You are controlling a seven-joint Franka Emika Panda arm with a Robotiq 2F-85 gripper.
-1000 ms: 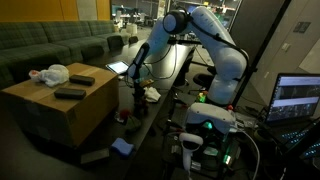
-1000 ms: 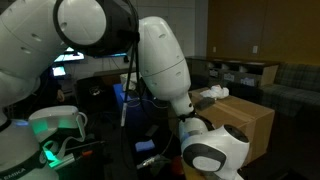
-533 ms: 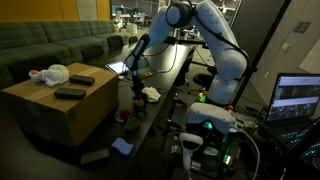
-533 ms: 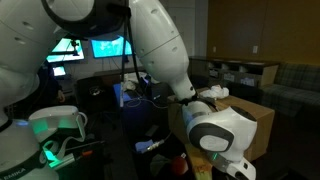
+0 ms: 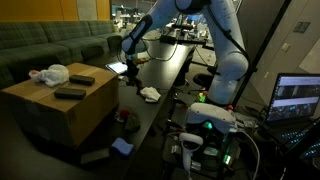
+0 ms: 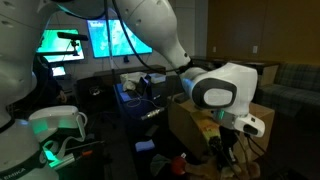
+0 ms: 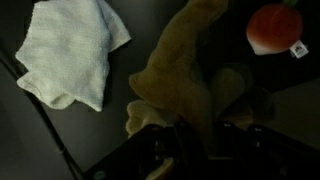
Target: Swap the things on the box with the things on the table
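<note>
The jaws are clamped on a tan plush toy [image 7: 185, 70] over the black worktop [image 5: 168, 75]. A white cloth [image 7: 70, 55] lies by the worktop's edge nearest the robot's base.

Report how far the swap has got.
Done: nothing looks swapped; the box carries a white bag and two dark items. In hand: the gripper appears closed on a tan soft toy above the table. Left: that toy, the white cloth, a red object, and everything on the box.
</note>
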